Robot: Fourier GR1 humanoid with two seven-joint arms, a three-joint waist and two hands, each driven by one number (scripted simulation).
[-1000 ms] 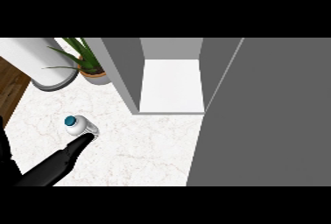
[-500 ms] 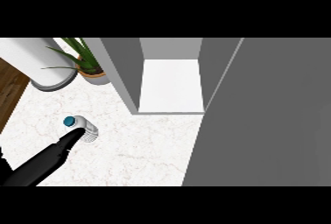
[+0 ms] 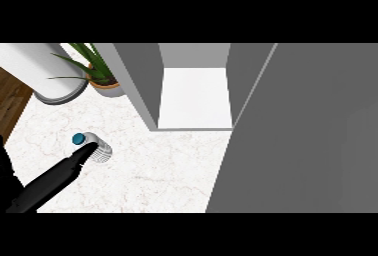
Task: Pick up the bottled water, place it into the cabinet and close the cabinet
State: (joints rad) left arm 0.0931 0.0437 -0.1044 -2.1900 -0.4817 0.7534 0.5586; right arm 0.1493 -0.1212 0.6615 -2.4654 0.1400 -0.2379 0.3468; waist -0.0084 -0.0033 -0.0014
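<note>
The bottled water (image 3: 94, 146), a clear ribbed bottle with a blue cap, stands upright on the white marble counter (image 3: 155, 175). My left hand (image 3: 72, 167) comes in from the lower left as a long black shape. Its straight fingers lie against the bottle's lower side and hide part of it. The cabinet (image 3: 193, 95) stands at the back with its white shelf showing. Its grey door (image 3: 303, 135) is swung open and fills the right of the view. My right hand does not show.
A potted plant (image 3: 102, 80) and a white cylinder (image 3: 43, 70) stand at the back left, beside the cabinet's left wall (image 3: 140, 85). The counter's left edge meets dark wood (image 3: 11, 102). A black shape (image 3: 6, 172) sits at the left border.
The left arm's lower end has swung a little to the left while the fingertips stay against the bottle. The bottle has hardly moved.
</note>
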